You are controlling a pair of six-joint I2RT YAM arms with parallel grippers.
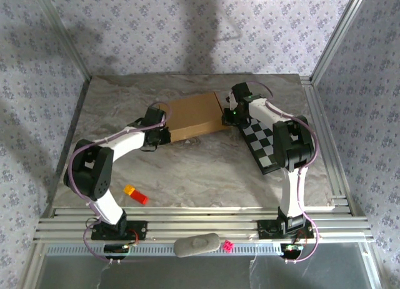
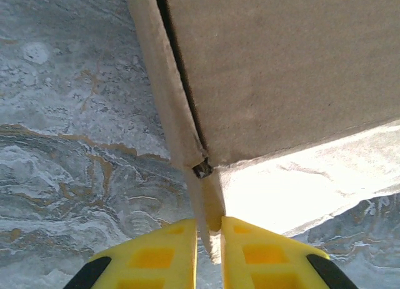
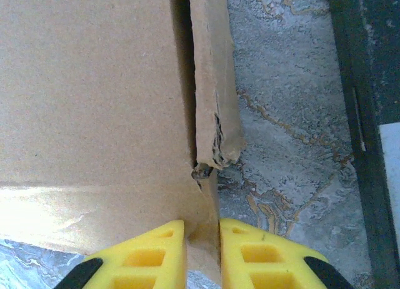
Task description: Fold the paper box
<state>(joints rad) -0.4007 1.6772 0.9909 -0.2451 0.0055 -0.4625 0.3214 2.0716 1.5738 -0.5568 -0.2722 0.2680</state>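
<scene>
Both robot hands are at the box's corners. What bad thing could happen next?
The right hand is closing on a thin wall of the paper box just below a frayed corner; pulling might tear it further. The left hand has only a narrow edge between its open fingers, so it could slip off.

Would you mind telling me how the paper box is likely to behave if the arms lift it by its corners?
Probably light: the box is thin, plain cardboard. Its walls may flex rather than stay stiff, since the left gripper and right gripper would pinch them only at the corners. The frayed corner could tear further under load.
</scene>
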